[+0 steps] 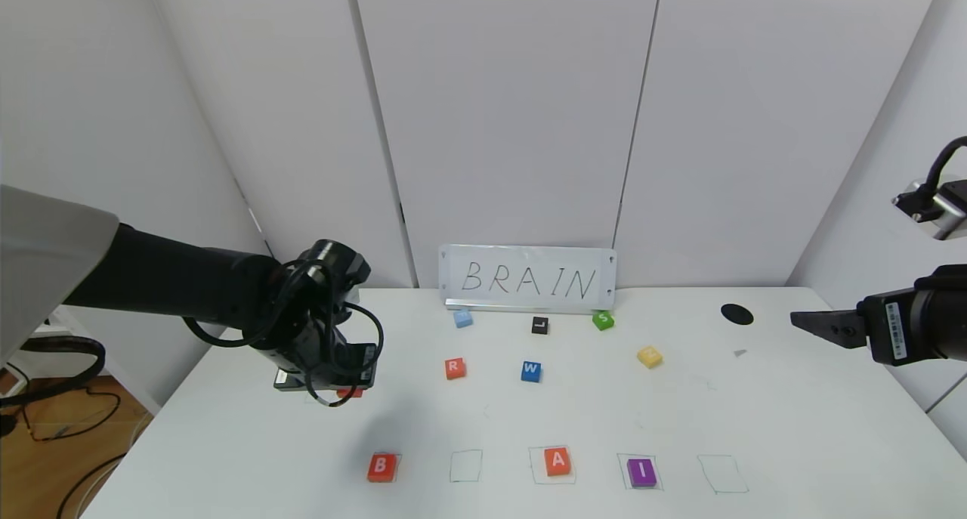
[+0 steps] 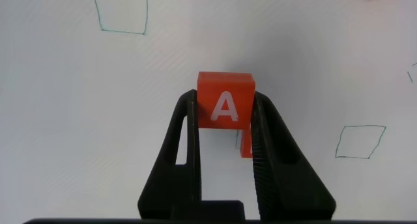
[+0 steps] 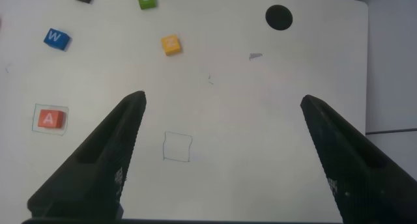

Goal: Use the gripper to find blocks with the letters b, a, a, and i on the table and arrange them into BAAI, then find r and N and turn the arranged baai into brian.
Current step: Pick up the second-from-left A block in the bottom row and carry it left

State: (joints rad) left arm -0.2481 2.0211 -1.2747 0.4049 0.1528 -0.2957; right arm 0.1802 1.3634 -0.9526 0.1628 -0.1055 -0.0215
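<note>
My left gripper (image 1: pixel 340 383) is shut on an orange-red A block (image 2: pixel 225 94) and holds it above the white table (image 1: pixel 574 413), left of the middle. Only a sliver of this block (image 1: pixel 350 392) shows in the head view. The front row has the B block (image 1: pixel 381 466), an empty outline (image 1: pixel 466 465), another A block (image 1: pixel 557 461), the purple I block (image 1: pixel 642 472) and another empty outline (image 1: pixel 723 474). The R block (image 1: pixel 454 368) and the yellow N block (image 1: pixel 650 356) lie farther back. My right gripper (image 1: pixel 812 321) is open and empty above the right edge.
A BRAIN sign (image 1: pixel 529 279) stands at the back. Near it lie a light blue block (image 1: pixel 462 319), a black L block (image 1: pixel 539 325), a green S block (image 1: pixel 603 320) and a blue W block (image 1: pixel 531 371). A black hole (image 1: pixel 736 314) is at the back right.
</note>
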